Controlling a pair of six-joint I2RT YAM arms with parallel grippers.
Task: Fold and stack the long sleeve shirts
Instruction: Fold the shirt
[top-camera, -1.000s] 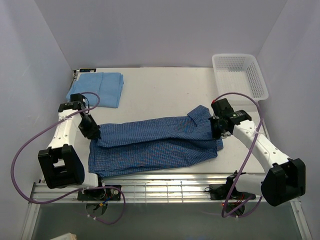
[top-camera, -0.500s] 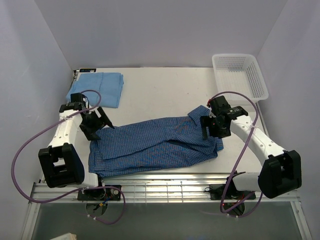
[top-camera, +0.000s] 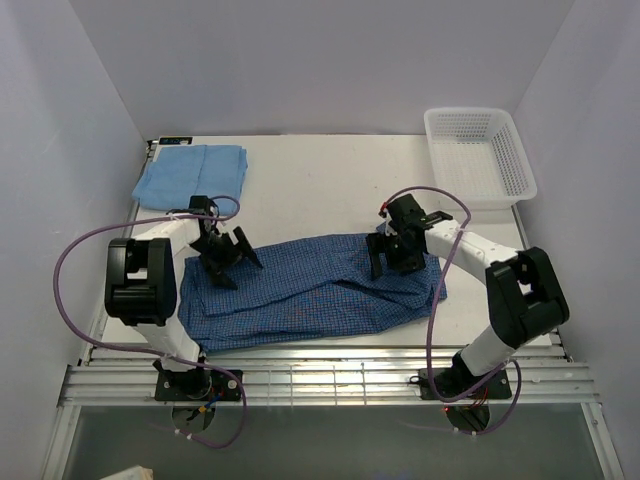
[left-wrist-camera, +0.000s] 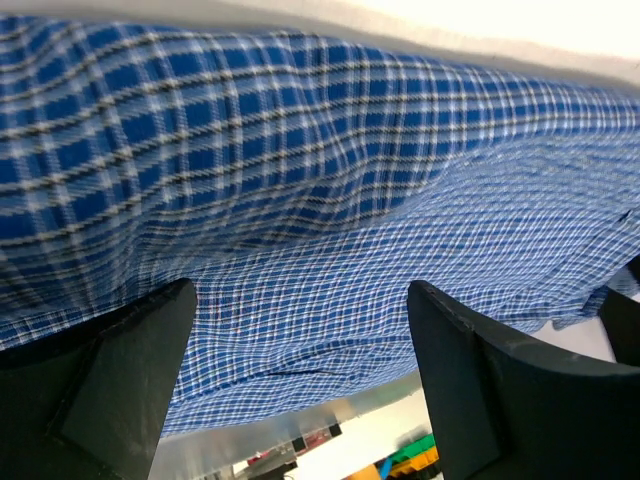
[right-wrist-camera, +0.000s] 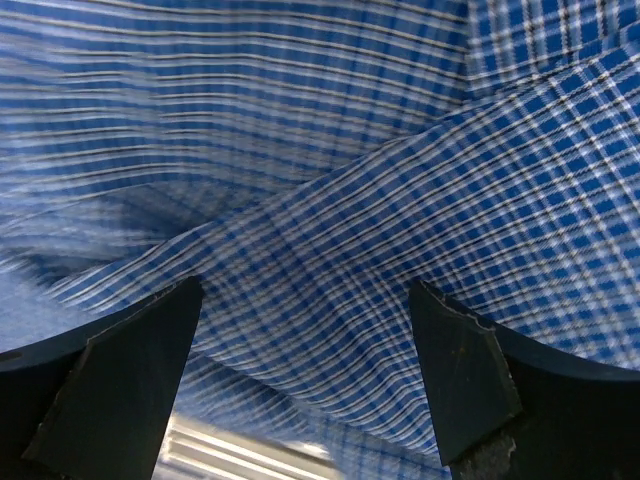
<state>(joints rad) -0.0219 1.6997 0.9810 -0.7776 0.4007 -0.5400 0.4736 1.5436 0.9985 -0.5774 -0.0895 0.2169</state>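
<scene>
Having swung inward from the shirt's ends, my left claw (top-camera: 236, 268) and right claw (top-camera: 390, 262) hover wide open and empty over the checked shirt (top-camera: 310, 292) lying beneath them on the counter (top-camera: 320, 185), so another fold remains, I judge, before stacking it with the plain shirt (top-camera: 190, 178) beyond my left claw.

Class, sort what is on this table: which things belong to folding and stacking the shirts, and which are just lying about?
Belong to the job:
- dark blue checked shirt
- light blue shirt

Just lying about:
- white basket
</scene>
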